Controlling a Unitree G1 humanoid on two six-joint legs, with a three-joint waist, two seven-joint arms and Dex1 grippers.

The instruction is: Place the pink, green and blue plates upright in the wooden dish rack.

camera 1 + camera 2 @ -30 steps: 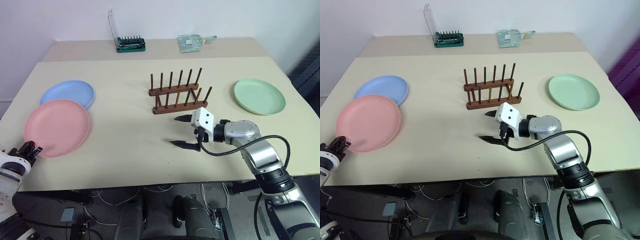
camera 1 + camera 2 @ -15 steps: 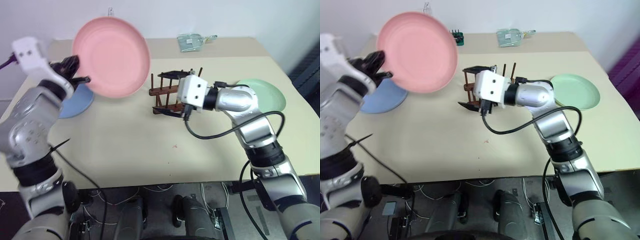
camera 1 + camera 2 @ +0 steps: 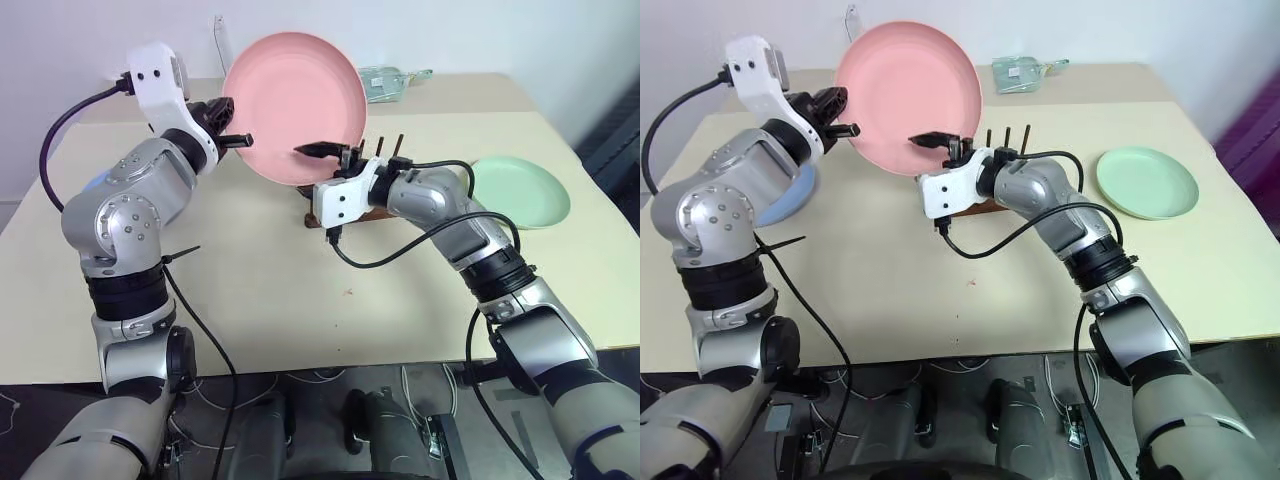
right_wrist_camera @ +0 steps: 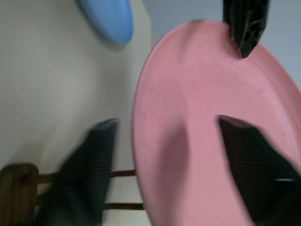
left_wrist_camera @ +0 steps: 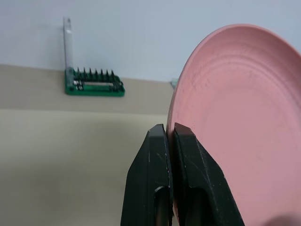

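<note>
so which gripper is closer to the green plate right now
Right. The right gripper is at the pink plate above the rack, partway toward the green plate; the left gripper is farther off.

3 plates: 1 pink plate, 1 green plate, 1 blue plate. 1 wooden dish rack. 1 green bit holder. 1 clear packet. 2 end effectors: left end effector, right end effector. 1 bench.

Your way down to the rack is crowded: the pink plate hangs upright right over it, with the right end effector straddling its lower edge. Table in front is wide open.
</note>
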